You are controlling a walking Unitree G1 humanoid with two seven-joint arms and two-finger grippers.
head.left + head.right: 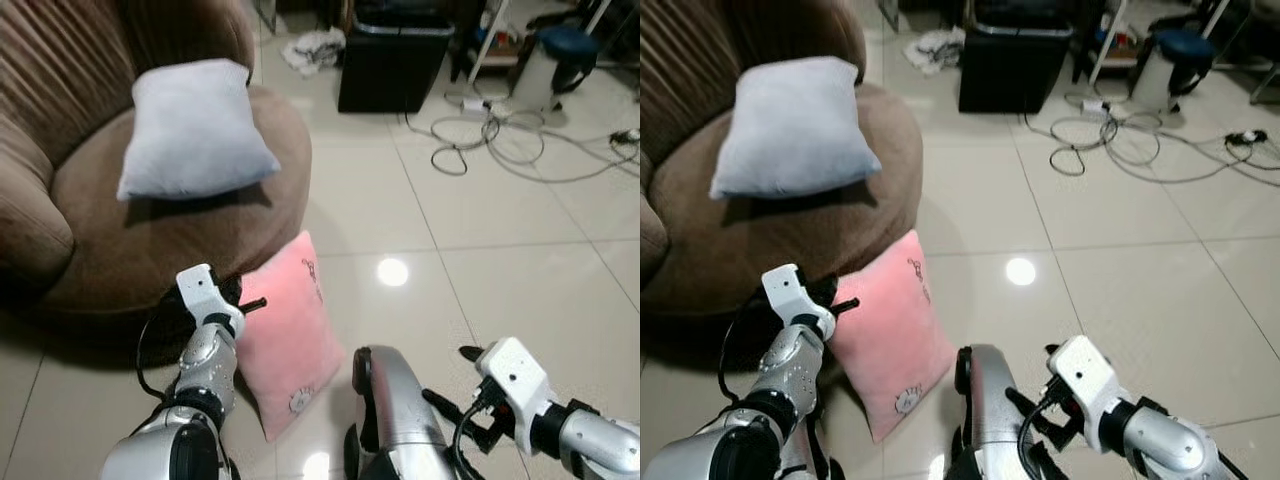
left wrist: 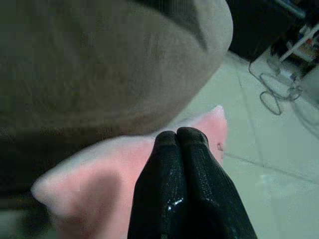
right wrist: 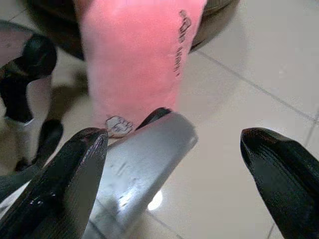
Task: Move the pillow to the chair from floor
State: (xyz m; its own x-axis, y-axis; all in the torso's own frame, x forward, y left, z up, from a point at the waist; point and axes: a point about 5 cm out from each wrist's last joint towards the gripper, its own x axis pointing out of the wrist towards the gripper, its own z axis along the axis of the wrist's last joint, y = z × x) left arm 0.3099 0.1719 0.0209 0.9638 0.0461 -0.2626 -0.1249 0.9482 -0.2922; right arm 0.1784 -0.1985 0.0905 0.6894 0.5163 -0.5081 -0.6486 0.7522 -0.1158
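So the pink pillow (image 1: pixel 285 335) is on the floor (image 1: pixel 480 290), propped up against the near-right edge of the brown round chair (image 1: pixel 150 250). Its long axis runs from the far top corner down toward me, tilted a bit, with the printed face turned to the right and a little cartoon patch at the near bottom corner.

My left end effector (image 2: pixel 177 142) has its two fingers pressed together, sitting right at the pillow's upper left edge, just beside the chair's base. I can't see any fabric pinched between them, so I'd call it closed on nothing. The right end effector (image 3: pixel 174 149) is spread wide open, low on the near right, apart from the pillow.

A grey pillow (image 1: pixel 195 130) already takes up the far part of the seat, leaving the near half bare. Off to the right the tile is open, with cables (image 1: pixel 500 140) and a black bin (image 1: pixel 393 60) far back.
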